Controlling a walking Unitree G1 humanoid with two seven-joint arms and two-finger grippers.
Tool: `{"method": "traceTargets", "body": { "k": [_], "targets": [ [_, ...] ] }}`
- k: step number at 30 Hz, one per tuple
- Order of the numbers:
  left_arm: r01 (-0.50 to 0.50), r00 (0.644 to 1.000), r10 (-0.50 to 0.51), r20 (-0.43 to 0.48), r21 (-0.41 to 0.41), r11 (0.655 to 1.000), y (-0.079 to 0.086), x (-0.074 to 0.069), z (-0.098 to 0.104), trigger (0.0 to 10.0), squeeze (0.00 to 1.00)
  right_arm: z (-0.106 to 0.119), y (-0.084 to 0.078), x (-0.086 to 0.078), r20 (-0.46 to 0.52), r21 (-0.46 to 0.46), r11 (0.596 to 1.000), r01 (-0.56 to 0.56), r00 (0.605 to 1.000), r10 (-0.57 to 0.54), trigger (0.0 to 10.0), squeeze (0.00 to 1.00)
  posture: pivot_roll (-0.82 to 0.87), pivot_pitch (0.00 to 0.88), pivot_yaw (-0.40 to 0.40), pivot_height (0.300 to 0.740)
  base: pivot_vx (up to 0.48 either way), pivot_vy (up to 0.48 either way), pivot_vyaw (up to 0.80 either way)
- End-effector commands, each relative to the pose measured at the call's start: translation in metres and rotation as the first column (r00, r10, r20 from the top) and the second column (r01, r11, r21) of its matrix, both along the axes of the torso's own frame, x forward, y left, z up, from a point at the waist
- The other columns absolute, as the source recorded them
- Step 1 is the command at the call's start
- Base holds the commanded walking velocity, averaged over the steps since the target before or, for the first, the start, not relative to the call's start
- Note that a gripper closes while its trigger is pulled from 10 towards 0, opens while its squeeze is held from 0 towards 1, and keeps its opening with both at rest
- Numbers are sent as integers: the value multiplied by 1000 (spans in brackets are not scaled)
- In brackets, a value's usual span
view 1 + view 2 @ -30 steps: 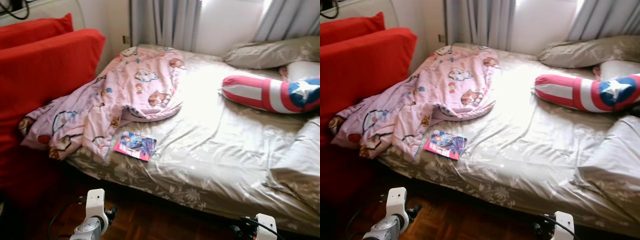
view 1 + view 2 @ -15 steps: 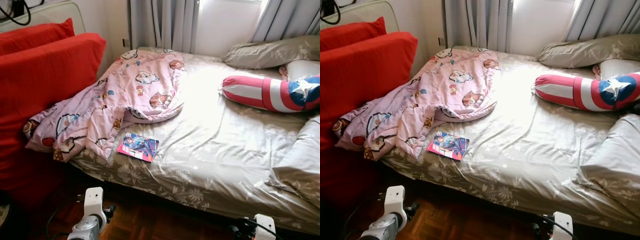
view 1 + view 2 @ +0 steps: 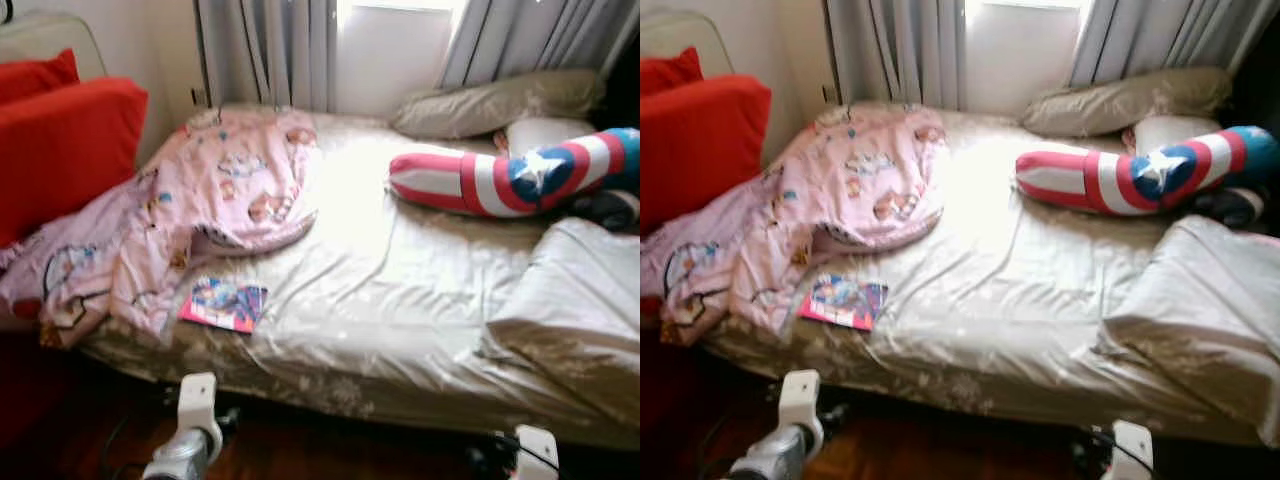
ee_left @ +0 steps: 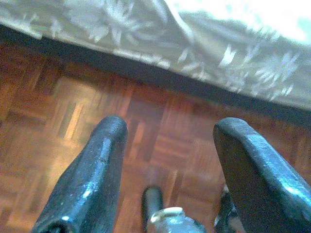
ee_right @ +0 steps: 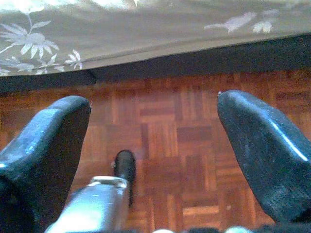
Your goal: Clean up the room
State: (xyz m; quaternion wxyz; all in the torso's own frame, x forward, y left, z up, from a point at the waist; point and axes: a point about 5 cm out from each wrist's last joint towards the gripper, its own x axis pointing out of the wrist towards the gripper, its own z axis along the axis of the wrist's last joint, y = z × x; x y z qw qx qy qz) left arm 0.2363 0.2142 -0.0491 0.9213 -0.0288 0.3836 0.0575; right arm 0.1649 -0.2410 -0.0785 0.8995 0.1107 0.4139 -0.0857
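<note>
Pink-edged, the book (image 3: 223,304) lies flat near the bed's (image 3: 400,330) front edge, up and ahead of our left hand (image 4: 165,165), nearer it than the right hand (image 5: 155,150); both hang spread and empty.

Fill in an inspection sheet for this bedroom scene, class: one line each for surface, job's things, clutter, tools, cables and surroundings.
Surface: bed with a wrinkled beige sheet.
Job's things: pink blanket bunched, hanging over the bed's edge; comic book beside it.
Clutter: striped star cushion, pillows at the head.
Tools: left tool and right tool open, low over the parquet floor.
Cables: nothing seen clearly.
Surroundings: red cushions, curtains.
</note>
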Motion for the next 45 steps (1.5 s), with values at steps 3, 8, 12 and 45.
{"method": "traceTargets", "body": {
  "k": [3,8,12,45],
  "targets": [
    [20,1000,-20,-11,4,1000,-2,0,-1,10000,0,2,-5,1,7,-11,1000,11,1000,-11,10000,0,66,0,-24,740,0,-256,0],
    [22,1000,-22,-13,5,1000,-2,-1,-1,10000,0,1,-4,0,5,-14,1000,11,1000,-11,10000,0,66,0,-23,740,0,-96,0],
    [24,1000,-23,-14,5,1000,-2,-1,-1,10000,0,1,-4,0,5,-14,1000,12,1000,-12,10000,0,64,0,-21,740,0,0,0],
    [19,1000,-19,-7,6,1000,-2,0,0,10000,0,2,-4,1,11,-11,1000,12,1000,-12,10000,0,69,0,-25,740,0,-157,0]
  ]
}}
